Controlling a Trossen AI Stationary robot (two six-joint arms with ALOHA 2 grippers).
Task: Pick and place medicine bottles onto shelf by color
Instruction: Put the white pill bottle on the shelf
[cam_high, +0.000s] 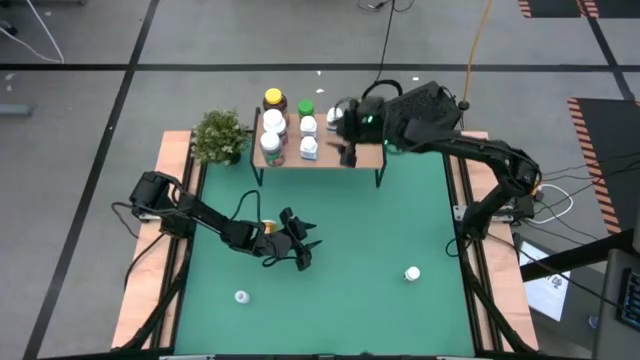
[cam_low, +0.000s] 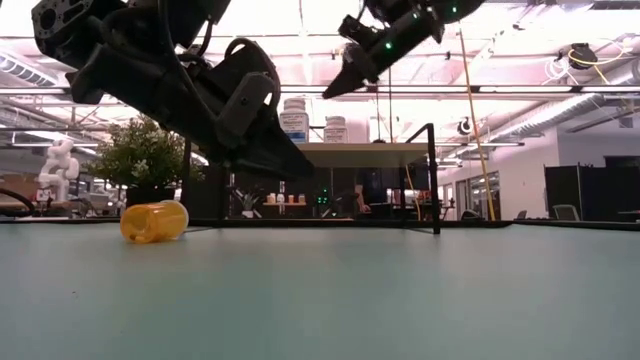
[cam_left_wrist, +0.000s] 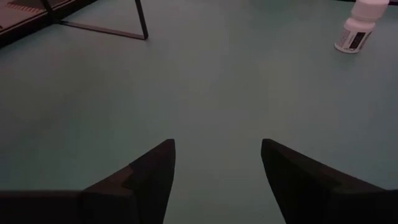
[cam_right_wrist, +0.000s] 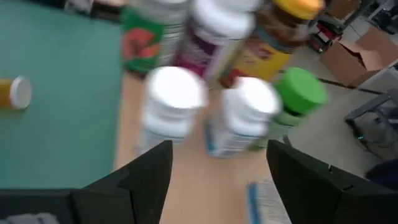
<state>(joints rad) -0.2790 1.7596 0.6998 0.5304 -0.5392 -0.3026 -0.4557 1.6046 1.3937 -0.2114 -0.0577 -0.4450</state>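
Overhead, the right gripper (cam_high: 345, 135) hangs with fingers parted and empty at the shelf (cam_high: 330, 157) in the frame's upper centre beside standing medicine bottles (cam_high: 290, 128), while the left gripper (cam_high: 300, 245), parted and empty too, hovers at centre-left near an amber bottle (cam_low: 154, 221).

grey floor (cam_high: 90, 200) with dark seams, bright ceiling strip lights (cam_low: 560, 105), a cardboard box (cam_right_wrist: 354, 53)
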